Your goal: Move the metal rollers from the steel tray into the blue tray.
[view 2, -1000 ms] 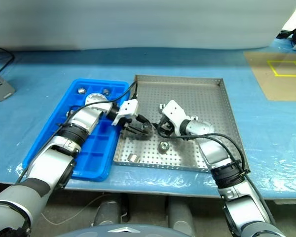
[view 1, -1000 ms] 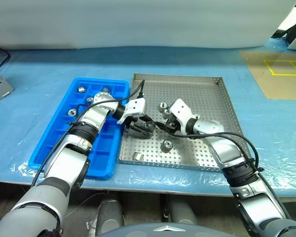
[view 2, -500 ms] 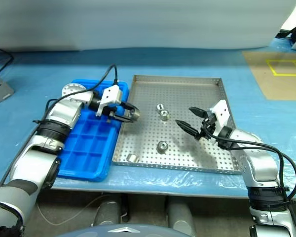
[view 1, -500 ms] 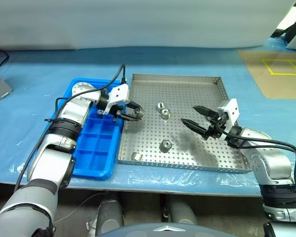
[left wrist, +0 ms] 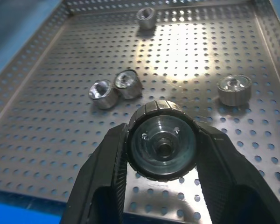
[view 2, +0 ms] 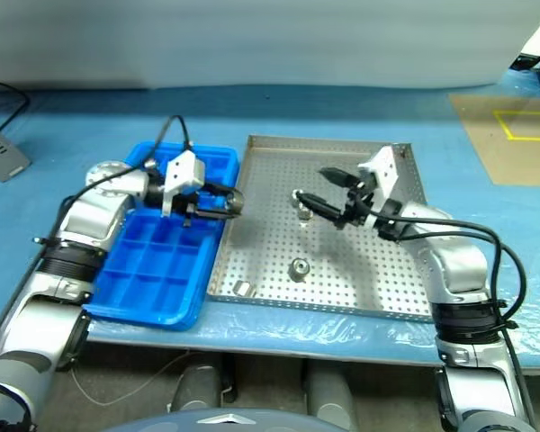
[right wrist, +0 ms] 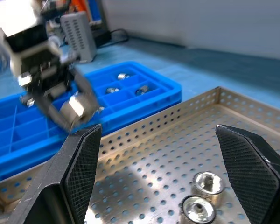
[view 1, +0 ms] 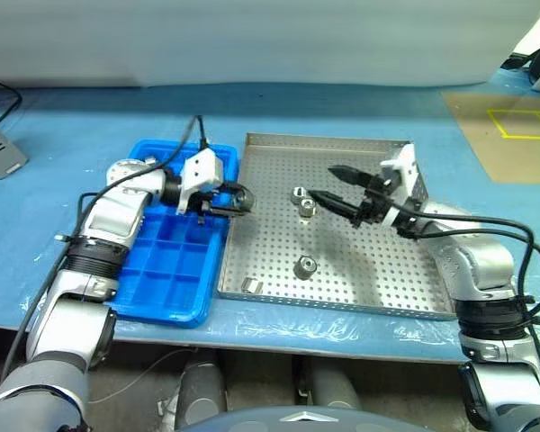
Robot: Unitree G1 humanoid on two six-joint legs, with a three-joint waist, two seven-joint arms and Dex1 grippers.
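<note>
left gripper (view 1: 240, 200) clamps a roller (left wrist: 161, 145) — hanging at the blue tray (view 1: 157, 288) edge; right gripper (view 1: 328, 184) agape.

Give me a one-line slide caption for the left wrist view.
Left gripper holding a metal roller above the steel tray, where five more rollers lie.

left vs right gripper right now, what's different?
Left gripper is shut on a metal roller; right gripper is open and holds nothing. The left one hangs at the border between the blue tray and the steel tray; the right one hangs over the steel tray. Both are raised off the trays, pointing toward each other.
</note>
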